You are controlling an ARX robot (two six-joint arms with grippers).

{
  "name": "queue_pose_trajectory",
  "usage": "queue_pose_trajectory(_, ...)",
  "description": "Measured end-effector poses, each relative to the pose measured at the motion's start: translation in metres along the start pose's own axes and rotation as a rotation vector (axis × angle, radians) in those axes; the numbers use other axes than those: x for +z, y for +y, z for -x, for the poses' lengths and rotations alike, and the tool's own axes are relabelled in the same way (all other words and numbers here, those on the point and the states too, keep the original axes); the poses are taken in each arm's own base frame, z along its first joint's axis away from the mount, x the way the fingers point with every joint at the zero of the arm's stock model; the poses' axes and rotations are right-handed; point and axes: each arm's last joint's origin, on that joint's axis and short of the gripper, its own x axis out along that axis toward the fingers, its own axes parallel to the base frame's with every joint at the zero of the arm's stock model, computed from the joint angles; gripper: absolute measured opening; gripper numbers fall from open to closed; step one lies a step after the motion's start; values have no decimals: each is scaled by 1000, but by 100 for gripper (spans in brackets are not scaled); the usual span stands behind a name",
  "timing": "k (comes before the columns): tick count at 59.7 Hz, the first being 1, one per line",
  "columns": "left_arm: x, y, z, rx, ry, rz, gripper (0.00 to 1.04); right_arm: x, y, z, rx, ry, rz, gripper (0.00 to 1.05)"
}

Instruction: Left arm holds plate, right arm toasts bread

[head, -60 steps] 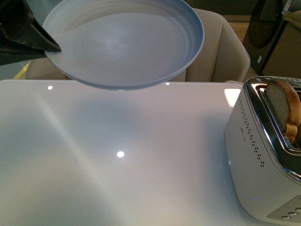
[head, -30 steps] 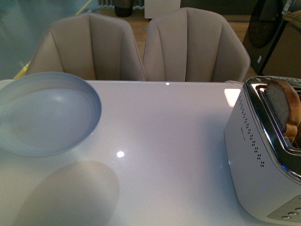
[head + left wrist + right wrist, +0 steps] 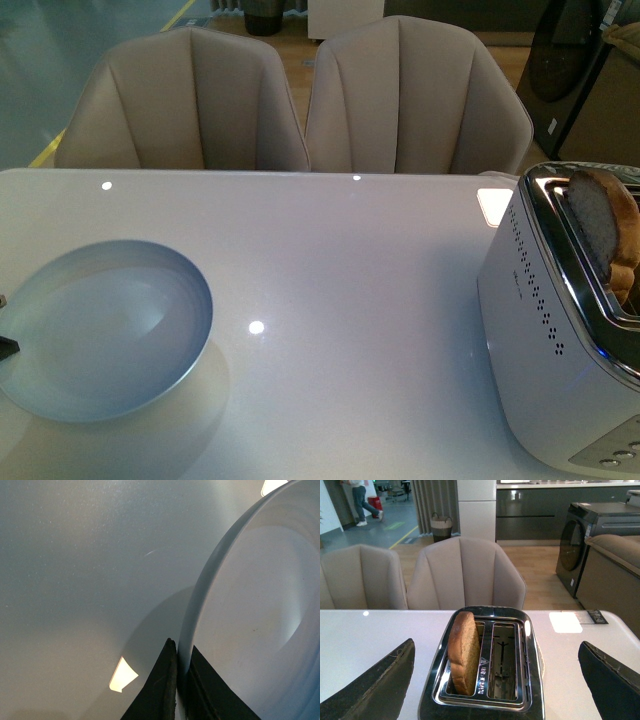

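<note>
Left gripper (image 3: 177,690) is clamped on the plate (image 3: 100,330) rim. In the left wrist view I see one black finger outside and one inside, with the rim pinched between them. Front view only shows a sliver of that gripper at the plate's left edge

The plate is low at the front-left of the white table (image 3: 350,250), open side up, nothing on it, shadow close beneath. I can't tell whether its base touches the tabletop

The toaster (image 3: 530,340) is on the right side of the table, well apart from the plate. The bread (image 3: 463,650) stands upright in one of the two slots, the one nearer the plate side. Its rounded top pokes out above the chrome, and the slot next to it shows bare wire guides

Right gripper (image 3: 496,642) is spread wide and holding nothing. It hangs over the toaster with one finger out to each side, clear of the bread

Two beige chairs (image 3: 190,100) are behind the far edge of the table
</note>
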Motion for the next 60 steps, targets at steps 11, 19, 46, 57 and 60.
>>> queue_pose_trajectory(11,-15,9,-8,-16,21,14,3,0,0,0,0,0,0,96)
queue_pose_trajectory(19,-23,14,-12,-22,38,25,3,0,0,0,0,0,0,96)
queue_pose_trajectory(46,-45,32,-21,1,77,57,3,0,0,0,0,0,0,96)
queue_pose_trajectory(57,-47,33,-22,0,76,57,10,0,0,0,0,0,0,96)
queue_pose_trajectory(60,-47,33,-22,-2,73,55,19,0,0,0,0,0,0,96)
